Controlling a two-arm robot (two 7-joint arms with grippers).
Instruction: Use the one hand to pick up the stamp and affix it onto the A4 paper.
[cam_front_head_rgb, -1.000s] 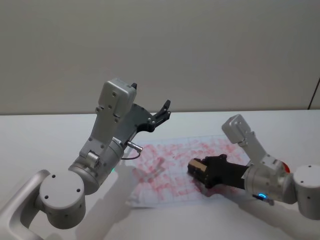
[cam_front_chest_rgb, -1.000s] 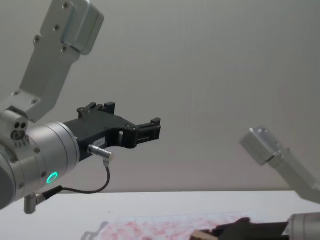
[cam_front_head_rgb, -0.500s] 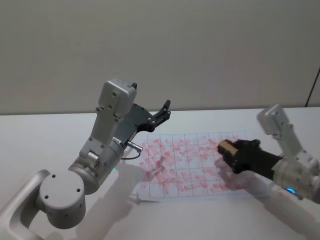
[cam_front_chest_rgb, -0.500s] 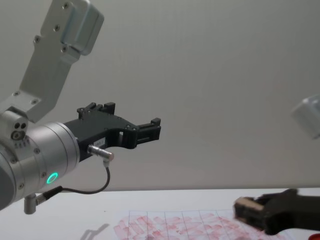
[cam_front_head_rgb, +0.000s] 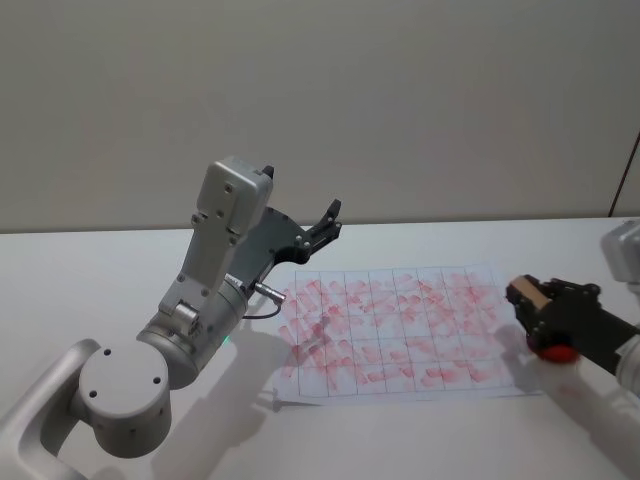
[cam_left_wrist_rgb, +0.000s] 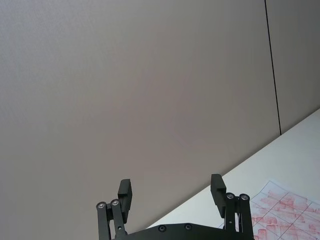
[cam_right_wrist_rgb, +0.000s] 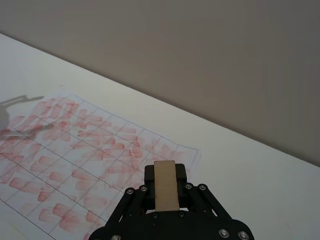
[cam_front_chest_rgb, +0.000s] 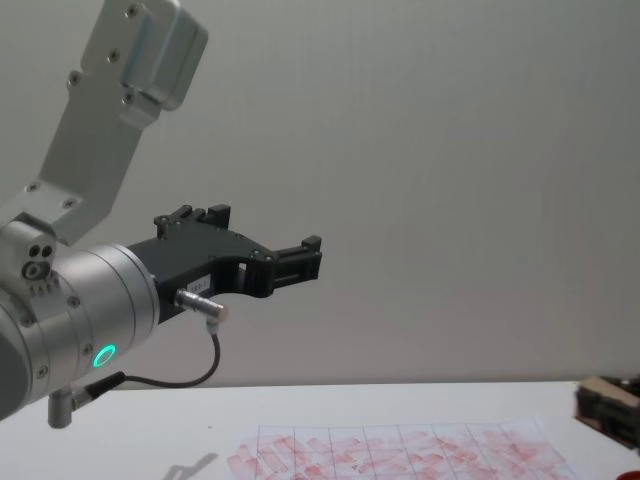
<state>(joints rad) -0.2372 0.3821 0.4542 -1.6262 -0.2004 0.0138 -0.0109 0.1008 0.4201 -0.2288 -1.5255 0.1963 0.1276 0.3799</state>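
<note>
The A4 paper lies flat on the white table, its grid cells filled with red-pink marks; it also shows as the A4 paper and the A4 paper. My right gripper hovers just past the sheet's right edge, shut on the tan wooden stamp, seen end-on as the stamp and at the edge as the stamp. My left gripper is raised above the sheet's left side, open and empty, seen also as the left gripper.
A small red object sits on the table under the right gripper. The white table stretches left and behind the sheet, ending at a plain grey wall.
The right gripper has carried the stamp off the sheet to the right, beyond its right edge. The sheet has flattened and shifted right. The left arm has stayed put.
</note>
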